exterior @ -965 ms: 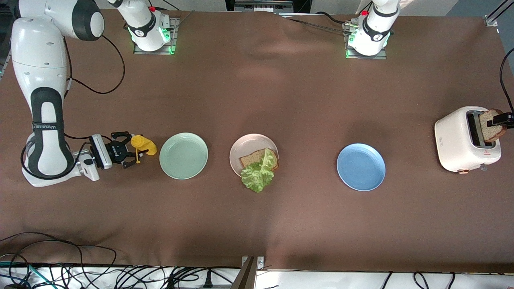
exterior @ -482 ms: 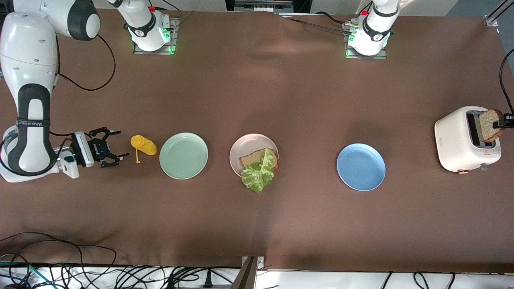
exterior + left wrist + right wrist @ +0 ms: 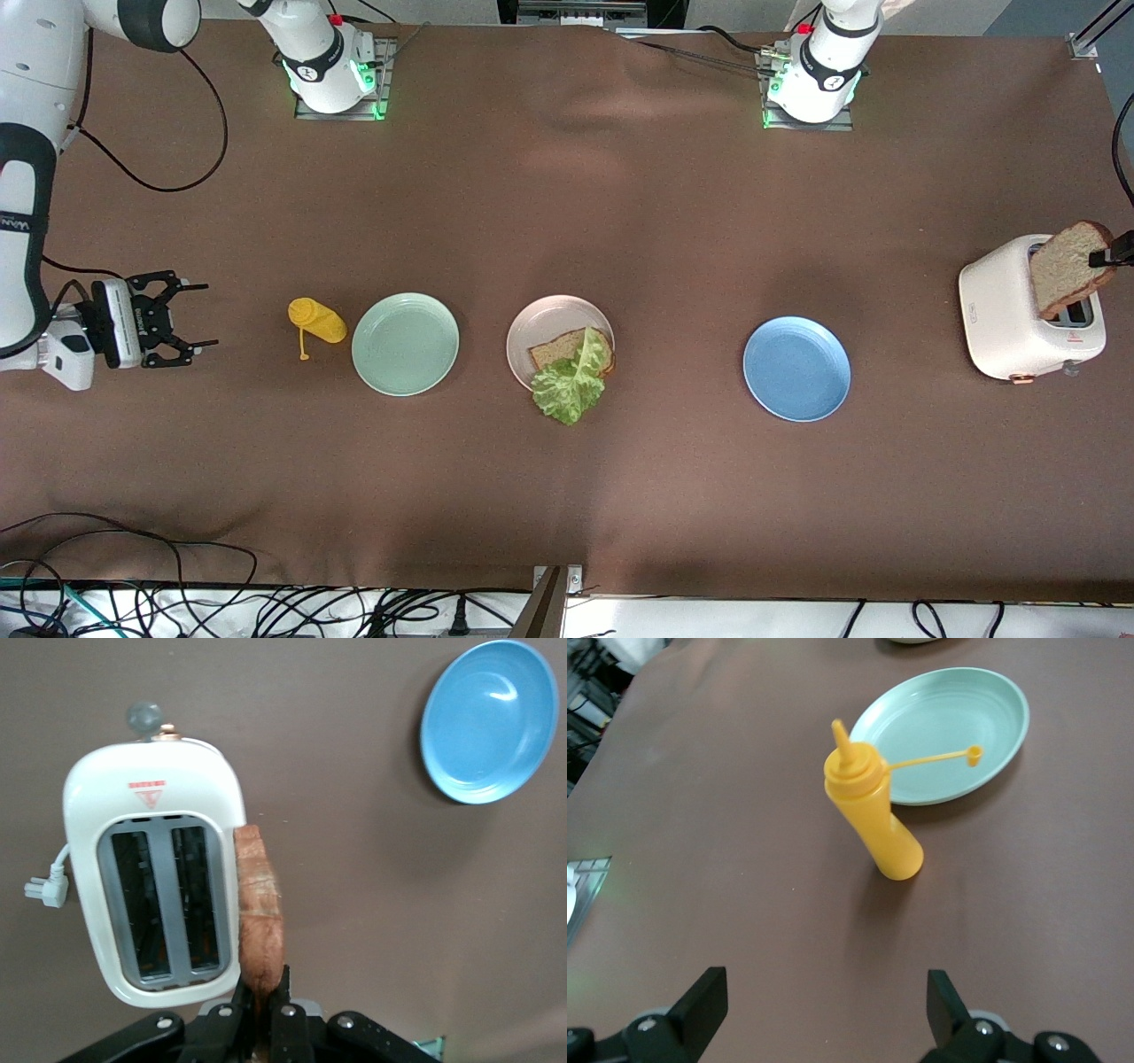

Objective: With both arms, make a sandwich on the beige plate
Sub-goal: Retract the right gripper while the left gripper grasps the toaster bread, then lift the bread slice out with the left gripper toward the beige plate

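Observation:
The beige plate point(image 3: 545, 319) lies mid-table with one brown bread slice point(image 3: 556, 349) on it. A green lettuce leaf point(image 3: 571, 383) lies over that slice and hangs past the plate's rim toward the front camera. A second bread slice point(image 3: 1067, 266) point(image 3: 260, 912) is held tilted over the white toaster point(image 3: 1001, 319) point(image 3: 151, 815). My left gripper point(image 3: 1107, 259) point(image 3: 262, 992) is shut on its crust edge. My right gripper point(image 3: 202, 315) point(image 3: 826, 1001) is open and holds nothing. It is well above the table at the right arm's end, apart from the yellow bottle point(image 3: 316, 320) point(image 3: 873, 815).
A mint-green plate point(image 3: 405, 344) point(image 3: 948, 735) sits between the yellow bottle and the beige plate. A blue plate point(image 3: 796, 369) point(image 3: 492, 718) sits between the beige plate and the toaster. The bottle stands upright with its cap dangling on a strap. Cables run along the table's near edge.
My left gripper has shut on the bread slice and raised it out of the toaster slot. My right gripper has let go of the yellow bottle and drawn back toward the right arm's end.

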`<state>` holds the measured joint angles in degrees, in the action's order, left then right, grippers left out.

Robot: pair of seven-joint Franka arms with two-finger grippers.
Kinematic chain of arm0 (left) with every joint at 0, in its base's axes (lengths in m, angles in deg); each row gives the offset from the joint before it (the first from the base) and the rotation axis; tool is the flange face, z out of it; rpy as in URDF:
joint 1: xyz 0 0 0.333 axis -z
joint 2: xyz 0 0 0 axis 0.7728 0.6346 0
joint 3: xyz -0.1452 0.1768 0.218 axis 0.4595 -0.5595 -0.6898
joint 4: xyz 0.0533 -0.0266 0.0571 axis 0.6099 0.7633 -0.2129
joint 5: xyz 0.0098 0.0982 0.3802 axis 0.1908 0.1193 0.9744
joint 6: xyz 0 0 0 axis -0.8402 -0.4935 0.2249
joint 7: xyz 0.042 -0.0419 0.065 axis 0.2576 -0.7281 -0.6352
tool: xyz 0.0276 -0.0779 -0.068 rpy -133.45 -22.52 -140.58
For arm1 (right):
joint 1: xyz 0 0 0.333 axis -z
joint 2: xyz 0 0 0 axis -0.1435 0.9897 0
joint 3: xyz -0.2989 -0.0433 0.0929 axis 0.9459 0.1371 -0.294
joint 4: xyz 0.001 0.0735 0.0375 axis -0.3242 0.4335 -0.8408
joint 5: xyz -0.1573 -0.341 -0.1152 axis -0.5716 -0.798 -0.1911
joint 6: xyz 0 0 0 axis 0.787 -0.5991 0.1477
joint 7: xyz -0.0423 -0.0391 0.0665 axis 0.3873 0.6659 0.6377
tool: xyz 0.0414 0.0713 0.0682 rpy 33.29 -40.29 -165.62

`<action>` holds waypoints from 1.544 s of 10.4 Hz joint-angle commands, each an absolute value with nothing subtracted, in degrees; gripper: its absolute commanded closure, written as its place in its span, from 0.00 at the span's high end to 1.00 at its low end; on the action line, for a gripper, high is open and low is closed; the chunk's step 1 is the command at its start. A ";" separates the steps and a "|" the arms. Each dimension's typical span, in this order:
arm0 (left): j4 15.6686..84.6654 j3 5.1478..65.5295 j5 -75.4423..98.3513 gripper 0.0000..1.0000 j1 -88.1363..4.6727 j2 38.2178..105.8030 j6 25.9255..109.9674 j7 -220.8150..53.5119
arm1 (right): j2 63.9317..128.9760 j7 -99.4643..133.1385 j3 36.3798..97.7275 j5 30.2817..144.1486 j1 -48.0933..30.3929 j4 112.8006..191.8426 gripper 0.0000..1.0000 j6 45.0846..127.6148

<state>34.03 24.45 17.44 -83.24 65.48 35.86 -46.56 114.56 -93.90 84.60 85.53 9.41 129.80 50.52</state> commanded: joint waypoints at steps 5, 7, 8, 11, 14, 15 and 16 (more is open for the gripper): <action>31.84 37.22 3.09 0.00 -83.13 63.97 30.24 -72.93 | 98.60 -50.36 82.80 68.86 3.07 134.85 1.00 53.95; 32.28 38.54 -2.22 0.00 -79.72 65.19 32.59 -82.51 | 94.10 -37.26 78.85 61.83 2.97 137.84 1.00 55.97; 32.63 38.63 -2.58 0.00 -77.35 65.81 34.96 -86.83 | 92.26 -30.49 76.66 57.88 2.97 138.46 1.00 56.59; 36.93 38.63 -9.77 0.00 -73.38 66.69 44.97 -90.03 | 87.33 -7.57 67.18 46.89 2.97 140.04 1.00 56.69; 41.14 38.63 -11.97 0.00 -65.57 67.92 58.39 -94.93 | 84.25 7.00 62.40 44.13 2.80 141.63 1.00 58.34; 43.51 38.63 -16.68 0.00 -63.63 68.27 64.63 -94.95 | 82.59 7.89 62.92 44.74 2.89 143.72 1.00 63.05; 43.62 38.72 -18.73 0.00 -60.39 68.71 68.43 -95.74 | 80.74 8.42 64.84 45.70 2.89 146.78 1.00 70.50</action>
